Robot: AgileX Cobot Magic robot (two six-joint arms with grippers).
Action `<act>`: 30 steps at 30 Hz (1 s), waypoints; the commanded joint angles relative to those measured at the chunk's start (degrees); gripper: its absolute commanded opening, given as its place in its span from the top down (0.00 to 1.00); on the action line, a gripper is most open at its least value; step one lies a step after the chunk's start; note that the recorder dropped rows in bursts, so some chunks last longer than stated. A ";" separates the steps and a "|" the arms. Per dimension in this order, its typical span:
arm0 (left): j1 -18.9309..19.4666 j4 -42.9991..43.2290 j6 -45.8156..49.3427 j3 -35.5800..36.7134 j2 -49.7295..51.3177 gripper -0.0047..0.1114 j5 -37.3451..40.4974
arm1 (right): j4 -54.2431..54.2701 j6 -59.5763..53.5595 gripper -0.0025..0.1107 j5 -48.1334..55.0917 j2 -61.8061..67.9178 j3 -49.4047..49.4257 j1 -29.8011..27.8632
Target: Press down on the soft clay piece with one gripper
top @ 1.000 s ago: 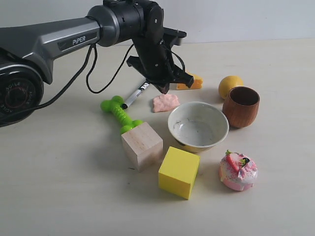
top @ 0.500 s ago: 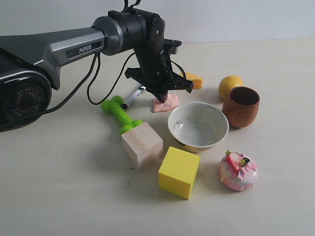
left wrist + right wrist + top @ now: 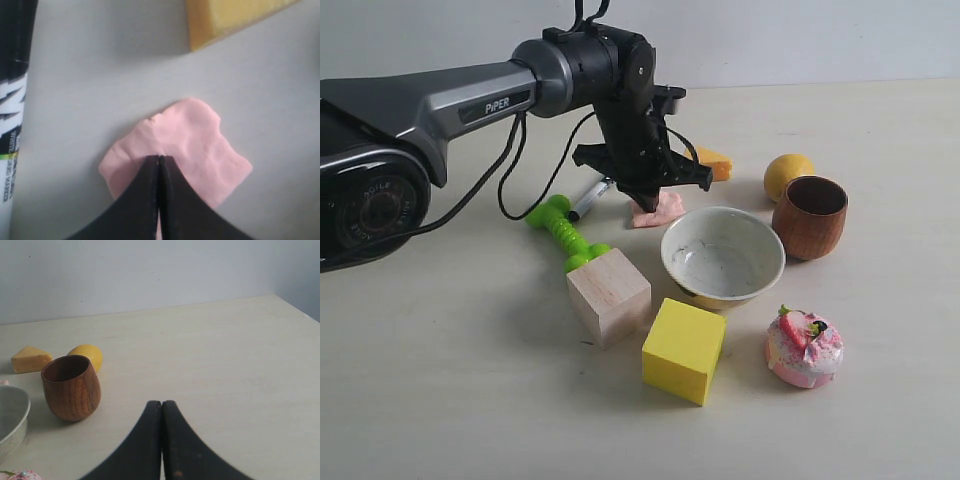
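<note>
- On the tabletop (image 3: 470, 400) beside the bowl (image 3: 722, 258), the left gripper (image 3: 648, 203), jaws pressed together, has descended onto the soft clay piece (image 3: 667, 209).
- Its tip now touches the clay; pressing appears under way.

Soft, even light fills the exterior view. The table (image 3: 880, 400) reads pale and bright, and shadows are faint and blurry-edged, gathering at the left foot of the block (image 3: 608, 295) and under the arm (image 3: 440, 100), whose grey shell carries a dull sheen. The bowl (image 3: 722, 257) shows a mild gloss inside. The left wrist view is very close: the clay (image 3: 195, 145) is fairly sharp, the marker (image 3: 12, 100) and cheese (image 3: 230, 17) are soft, and the left gripper (image 3: 159, 165) is a featureless black shape. The right wrist view is dimmer and greyer, with the cup (image 3: 71, 387) casting a soft shadow and the right gripper (image 3: 161, 410) blurred.
</note>
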 commanded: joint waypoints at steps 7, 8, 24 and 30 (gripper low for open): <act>1.49 0.30 -1.69 0.16 2.34 0.96 5.03 | -0.02 -0.09 0.98 -0.39 -0.36 0.25 0.14; 1.80 0.30 -1.69 0.16 2.34 0.96 5.03 | -0.02 -0.09 0.98 -0.39 -0.36 0.25 0.14; 2.13 -3.52 -1.69 0.16 4.78 0.96 7.34 | -0.02 -0.09 0.98 -0.39 -0.36 0.25 0.14; 1.94 -4.13 -1.69 0.16 5.46 0.96 7.63 | -0.02 -0.09 0.98 -0.39 -0.36 0.25 0.14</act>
